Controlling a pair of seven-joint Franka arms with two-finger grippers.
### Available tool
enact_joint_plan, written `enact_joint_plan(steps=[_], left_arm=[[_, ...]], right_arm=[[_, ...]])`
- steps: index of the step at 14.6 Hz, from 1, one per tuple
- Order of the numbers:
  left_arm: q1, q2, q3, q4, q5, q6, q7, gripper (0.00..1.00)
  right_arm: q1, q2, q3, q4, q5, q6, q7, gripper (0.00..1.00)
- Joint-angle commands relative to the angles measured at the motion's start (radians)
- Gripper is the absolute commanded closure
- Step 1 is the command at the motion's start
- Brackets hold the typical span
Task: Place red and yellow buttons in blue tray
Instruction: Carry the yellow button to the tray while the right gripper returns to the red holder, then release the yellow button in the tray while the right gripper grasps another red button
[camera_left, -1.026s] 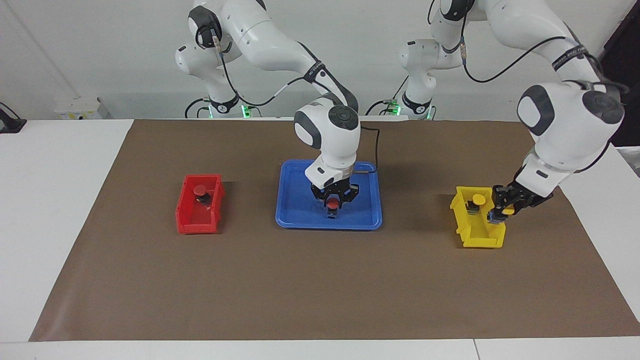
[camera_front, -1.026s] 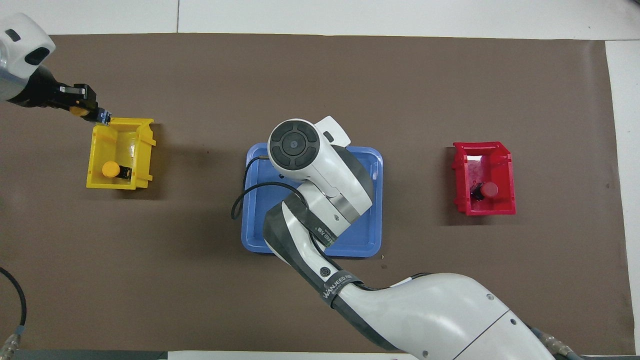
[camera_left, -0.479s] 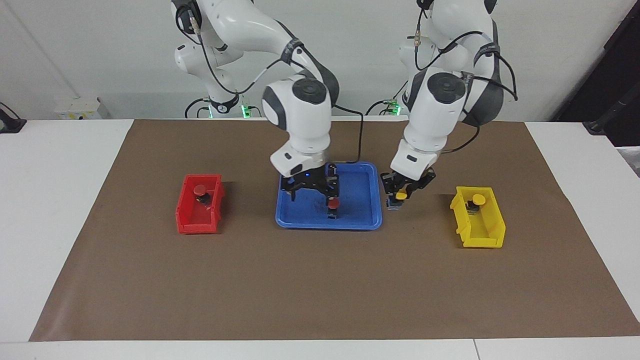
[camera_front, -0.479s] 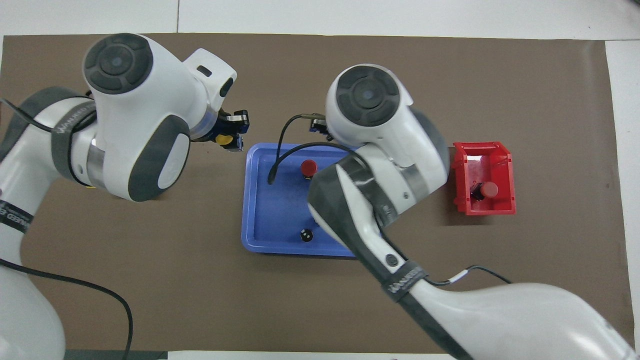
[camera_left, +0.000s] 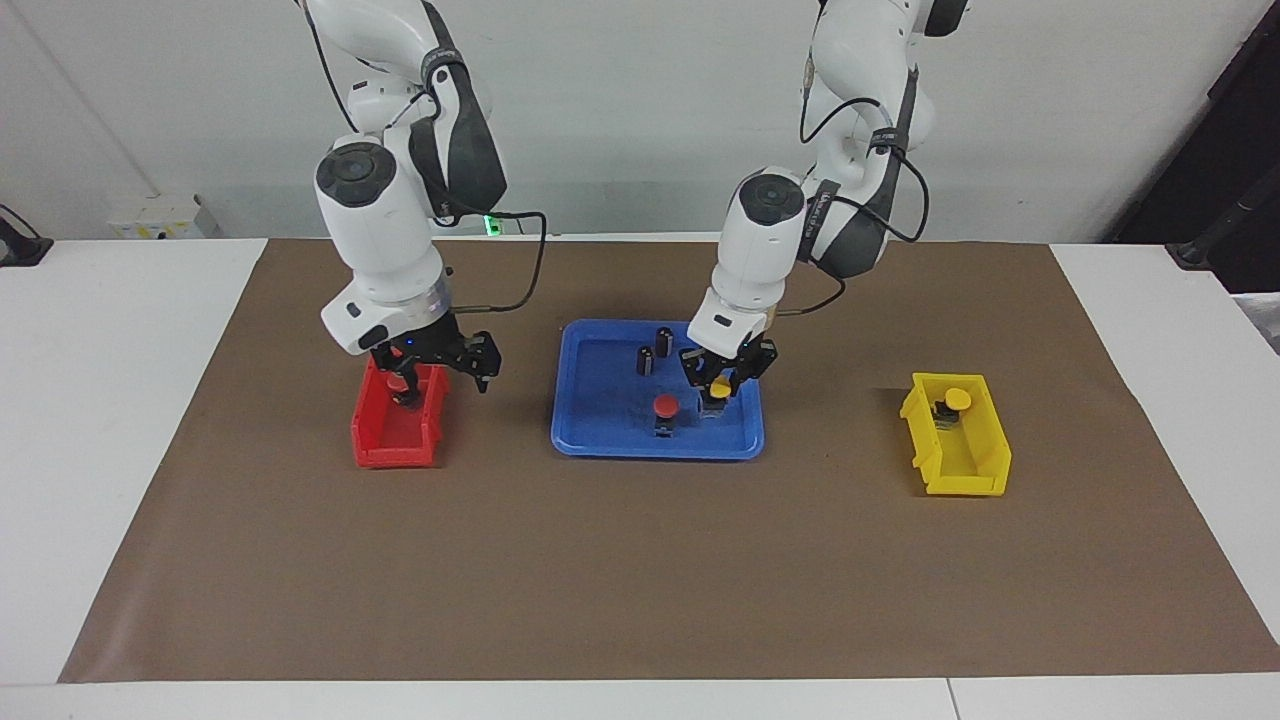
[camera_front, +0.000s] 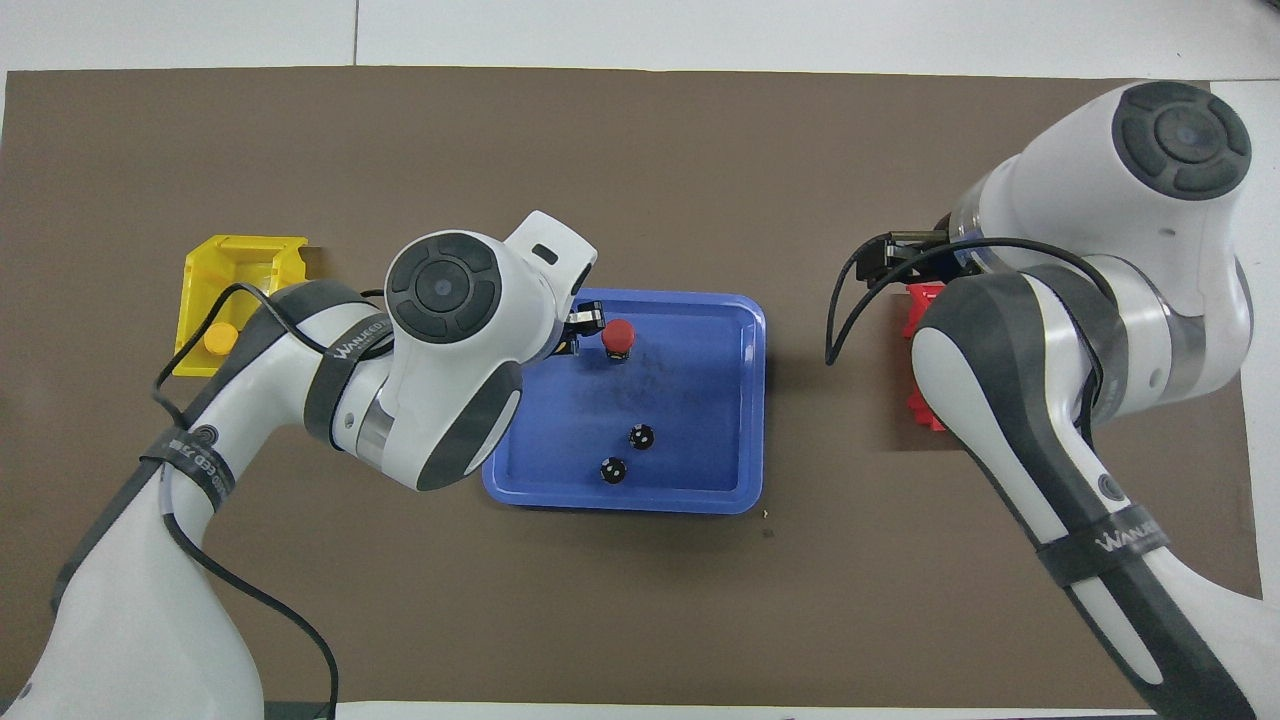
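While the left pincer (camera_left: 718, 389) is gripping a yellow button (camera_left: 718, 386) over the blue tray (camera_left: 600, 437) beside a red button (camera_left: 664, 405), the right pincer (camera_left: 440, 372) is hanging open over the red bin (camera_left: 385, 445).

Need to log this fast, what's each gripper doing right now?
Left gripper: shut on a yellow button, over the blue tray.
Right gripper: jaws open, holding nothing, over the red bin.
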Motion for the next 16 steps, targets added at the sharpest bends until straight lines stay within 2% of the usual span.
enact_joint_plan(steps=[1, 2, 4, 6, 7, 8, 9, 11, 13, 14, 16], left_arm=[[-0.009, 0.007, 0.018, -0.028, 0.0, 0.039, -0.012, 0.98], [-0.01, 0.018, 0.018, -0.028, 0.0, 0.04, -0.013, 0.98], [-0.01, 0.03, 0.018, -0.028, 0.0, 0.039, -0.012, 0.86], [-0.009, 0.03, 0.018, -0.028, 0.0, 0.037, -0.012, 0.52], [-0.01, 0.03, 0.016, -0.028, 0.0, 0.036, -0.013, 0.38], [-0.01, 0.03, 0.016, -0.026, 0.002, 0.027, -0.013, 0.17], [-0.012, 0.029, 0.018, -0.025, 0.0, 0.014, -0.012, 0.0], [-0.007, -0.008, 0.021, 0.001, 0.002, -0.094, -0.004, 0.0], [0.017, -0.081, 0.041, 0.064, 0.004, -0.287, 0.049, 0.0], [0.064, -0.112, 0.056, 0.09, 0.01, -0.353, 0.147, 0.0], [0.159, -0.135, 0.061, 0.101, 0.032, -0.392, 0.336, 0.0]], right_arm=[[-0.075, -0.073, 0.015, -0.127, 0.043, 0.037, -0.117, 0.12], [-0.09, -0.09, 0.015, -0.162, 0.074, 0.047, -0.153, 0.14], [-0.116, -0.117, 0.013, -0.235, 0.096, 0.102, -0.218, 0.14], [-0.122, -0.13, 0.012, -0.277, 0.096, 0.134, -0.244, 0.17], [-0.124, -0.134, 0.012, -0.286, 0.096, 0.139, -0.258, 0.19], [-0.132, -0.139, 0.01, -0.301, 0.096, 0.158, -0.27, 0.21], [-0.138, -0.142, 0.01, -0.32, 0.096, 0.184, -0.278, 0.24], [-0.139, -0.151, 0.01, -0.349, 0.096, 0.227, -0.298, 0.26], [-0.15, -0.153, 0.009, -0.364, 0.096, 0.249, -0.316, 0.27], [-0.153, -0.154, 0.01, -0.369, 0.096, 0.254, -0.315, 0.28], [-0.153, -0.154, 0.009, -0.374, 0.096, 0.264, -0.316, 0.28]])
